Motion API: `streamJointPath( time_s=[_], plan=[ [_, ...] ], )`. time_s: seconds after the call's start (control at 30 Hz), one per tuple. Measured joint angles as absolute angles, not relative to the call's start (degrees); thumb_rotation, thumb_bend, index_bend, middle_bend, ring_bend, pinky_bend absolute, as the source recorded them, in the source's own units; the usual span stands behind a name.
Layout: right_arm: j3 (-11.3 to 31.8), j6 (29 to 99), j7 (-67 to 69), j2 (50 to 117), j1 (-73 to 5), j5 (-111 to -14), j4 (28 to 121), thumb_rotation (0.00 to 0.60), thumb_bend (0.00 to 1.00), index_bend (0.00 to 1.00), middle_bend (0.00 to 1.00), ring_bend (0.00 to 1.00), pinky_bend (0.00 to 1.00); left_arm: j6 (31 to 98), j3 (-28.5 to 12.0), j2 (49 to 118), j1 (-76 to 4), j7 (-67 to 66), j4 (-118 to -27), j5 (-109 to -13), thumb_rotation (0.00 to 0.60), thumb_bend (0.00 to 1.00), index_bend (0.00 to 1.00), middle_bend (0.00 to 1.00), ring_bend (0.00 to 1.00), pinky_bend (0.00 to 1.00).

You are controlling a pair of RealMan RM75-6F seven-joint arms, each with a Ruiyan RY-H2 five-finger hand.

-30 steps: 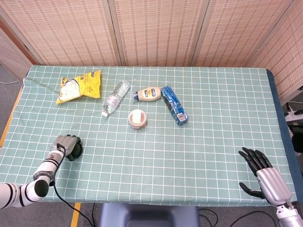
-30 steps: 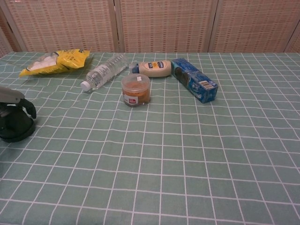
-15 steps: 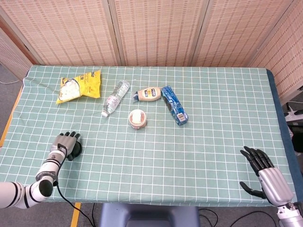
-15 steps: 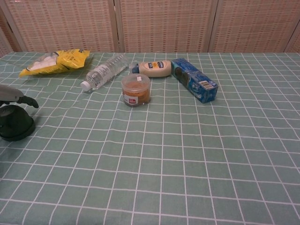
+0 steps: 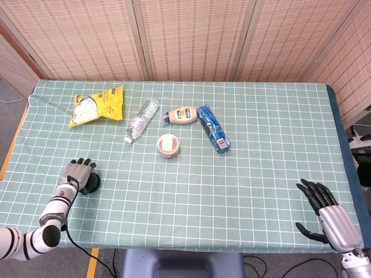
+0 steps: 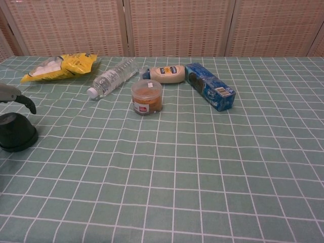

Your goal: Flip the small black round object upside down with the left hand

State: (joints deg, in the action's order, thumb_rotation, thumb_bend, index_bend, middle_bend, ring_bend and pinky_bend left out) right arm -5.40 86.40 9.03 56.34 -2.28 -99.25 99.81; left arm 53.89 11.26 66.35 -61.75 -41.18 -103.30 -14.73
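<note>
Head view: the left hand [image 5: 76, 172] hovers at the near left of the table [image 5: 261, 145], fingers spread, gripping nothing; the small black round object [image 5: 91, 183] sits just right of it; the right hand [image 5: 326, 212] hovers at the near right, fingers apart, empty. Chest view: the black object stands on the cloth at far left, a dark fingertip [image 6: 30, 105] just above it, apart.
</note>
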Motion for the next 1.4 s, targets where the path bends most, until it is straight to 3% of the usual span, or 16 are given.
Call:
streamJointPath(
  time_s=[0.07, 0.27, 0.47, 0.57, 1.07, 1.4],
  plan=[
    [-5.34, 86.60, 9.32, 56.27, -2.22, -99.21, 99.82, 0.600, 0.19, 0.00, 0.00, 0.00, 0.00, 55.26, 11.30, 66.62, -61.58, -41.81, -103.34, -14.97, 0.600, 0.36, 0.35, 0.33, 0.23, 0.27],
    [-5.07, 87.80, 9.63, 56.30, -1.71, -99.13, 100.03, 0.600, 0.19, 0.00, 0.00, 0.00, 0.00, 57.36, 10.97, 67.55, -61.00, -44.26, -103.08, -13.95, 0.600, 0.36, 0.39, 0.37, 0.28, 0.36],
    [-5.07, 87.54, 9.14, 56.43, -1.65, -99.11, 100.04, 0.600, 0.19, 0.00, 0.00, 0.00, 0.00, 57.35, 10.26, 67.27, -60.07, -44.15, -103.16, -15.13, 0.600, 0.36, 0.41, 0.42, 0.38, 0.64],
    [-5.08, 87.36, 9.07, 56.43, -1.69, -99.10, 100.05, 0.600, 0.19, 0.00, 0.00, 0.00, 0.00, 57.63, 10.00, 66.97, -59.60, -43.98, -103.59, -16.31, 0.600, 0.36, 0.44, 0.44, 0.41, 0.70],
    [-4.99, 87.02, 6.90, 56.54, -1.51, -98.92, 100.07, 0.600, 0.19, 0.00, 0.00, 0.00, 0.00, 60.86, 7.40, 63.19, -56.24, -41.55, -107.41, -23.01, 0.600, 0.36, 0.46, 0.49, 0.47, 0.75],
    [-4.81, 87.54, 7.30, 56.53, -1.40, -99.08, 99.87, 0.600, 0.19, 0.00, 0.00, 0.00, 0.00, 61.92, 7.18, 64.31, -54.26, -41.58, -100.94, -22.43, 0.600, 0.37, 0.45, 0.48, 0.47, 0.74]
  ],
)
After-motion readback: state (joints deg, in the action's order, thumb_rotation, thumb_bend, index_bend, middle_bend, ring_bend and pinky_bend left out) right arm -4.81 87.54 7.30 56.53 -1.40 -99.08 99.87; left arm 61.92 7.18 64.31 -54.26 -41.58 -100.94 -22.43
